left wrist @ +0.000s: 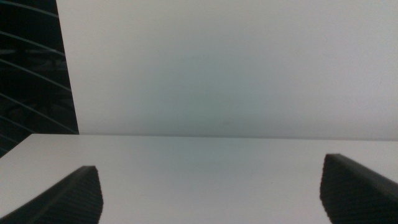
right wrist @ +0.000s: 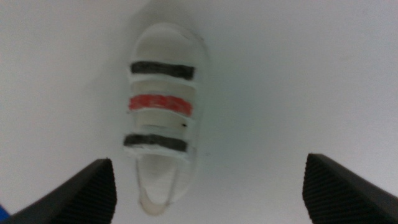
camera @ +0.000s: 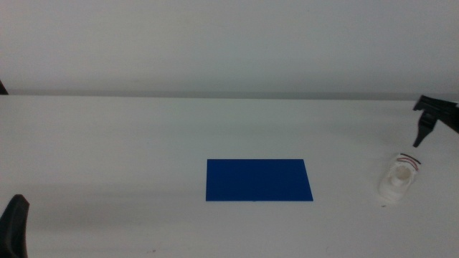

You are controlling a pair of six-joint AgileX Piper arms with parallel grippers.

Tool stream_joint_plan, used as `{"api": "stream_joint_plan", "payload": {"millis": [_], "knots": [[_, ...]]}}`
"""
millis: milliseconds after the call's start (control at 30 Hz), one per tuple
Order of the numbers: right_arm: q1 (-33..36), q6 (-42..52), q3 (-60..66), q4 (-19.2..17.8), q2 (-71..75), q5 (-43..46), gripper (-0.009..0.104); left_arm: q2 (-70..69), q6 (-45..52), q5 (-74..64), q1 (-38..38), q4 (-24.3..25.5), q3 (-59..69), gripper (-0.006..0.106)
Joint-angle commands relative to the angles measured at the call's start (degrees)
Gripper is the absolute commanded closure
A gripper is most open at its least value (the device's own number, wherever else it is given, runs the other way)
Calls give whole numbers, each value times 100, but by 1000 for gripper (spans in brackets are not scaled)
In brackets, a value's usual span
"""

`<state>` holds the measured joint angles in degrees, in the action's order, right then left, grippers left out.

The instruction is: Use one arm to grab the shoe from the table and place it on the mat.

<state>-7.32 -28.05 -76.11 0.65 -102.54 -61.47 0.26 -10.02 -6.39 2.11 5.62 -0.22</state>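
While the left end effector waits at the near left corner of the middle view, its jaws spread wide over bare desk, the right end effector hangs at the far right edge, above and just behind the shoe. Its jaws stand wide apart and hold nothing; in the right wrist view the shoe lies flat on the white surface between and ahead of them, untouched, two dark straps and one red strap across it. The shoe sits near the desk's right side, well apart from the mat, which lies flat near the middle. An open stretch of white desk separates the mat's right edge from the shoe, and wide bare surface runs all around the mat to the back edge.
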Motion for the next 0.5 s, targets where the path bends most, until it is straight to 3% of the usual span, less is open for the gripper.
{"api": "stream_joint_plan", "payload": {"millis": [0, 467], "knots": [[133, -190, -127, -112, -178, 56, 16, -235, -34, 97, 23, -3, 244, 7], [528, -555, -127, -205, -953, 319, 16, -235, -34, 97, 23, -3, 244, 7]]}}
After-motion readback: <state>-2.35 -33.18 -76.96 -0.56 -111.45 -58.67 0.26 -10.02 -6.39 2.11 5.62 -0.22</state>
